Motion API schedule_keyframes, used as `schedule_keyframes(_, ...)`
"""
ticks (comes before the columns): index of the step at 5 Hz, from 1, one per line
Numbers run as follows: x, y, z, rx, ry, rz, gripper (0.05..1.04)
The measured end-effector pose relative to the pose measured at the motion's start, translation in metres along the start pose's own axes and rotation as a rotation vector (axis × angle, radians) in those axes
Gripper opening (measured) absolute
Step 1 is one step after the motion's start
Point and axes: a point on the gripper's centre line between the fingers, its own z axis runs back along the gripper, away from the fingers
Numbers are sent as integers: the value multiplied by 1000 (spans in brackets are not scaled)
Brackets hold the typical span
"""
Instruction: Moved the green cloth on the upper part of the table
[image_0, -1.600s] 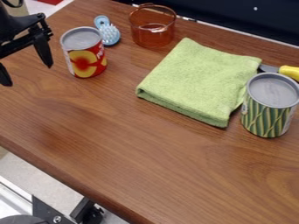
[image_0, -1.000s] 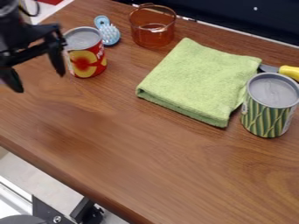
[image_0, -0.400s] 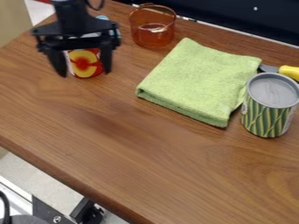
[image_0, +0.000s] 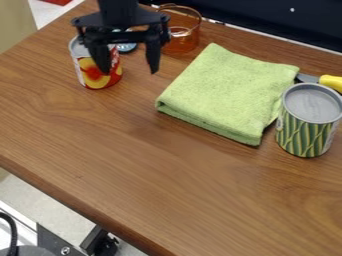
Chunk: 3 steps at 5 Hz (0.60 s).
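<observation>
The black gripper (image_0: 129, 71) hangs open at the upper left, its two fingers spread with nothing held between them. Its left finger overlaps the red and yellow can in the view. To its right, the folded green cloth (image_0: 227, 92) lies flat on the upper right part of the wooden table (image_0: 153, 185), apart from the gripper.
The red and yellow can (image_0: 93, 75) stands left of the cloth, with a blue brush (image_0: 126, 47) behind it. An amber glass cup (image_0: 185, 37) is at the back edge. A green-patterned can (image_0: 307, 122) and a yellow-handled knife (image_0: 330, 82) border the cloth's right side.
From the upper left, the gripper has moved right, passing in front of the red and yellow can toward the cloth. The cloth and cans have stayed put.
</observation>
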Motion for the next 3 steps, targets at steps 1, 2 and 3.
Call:
schedule_keyframes(1,11,-18,-7,13,6,-32,720)
schedule_keyframes(2,17,-37,-10,16,-16,-91,426)
schedule_keyframes(3,20,-53,-16,7,-31,-124,179)
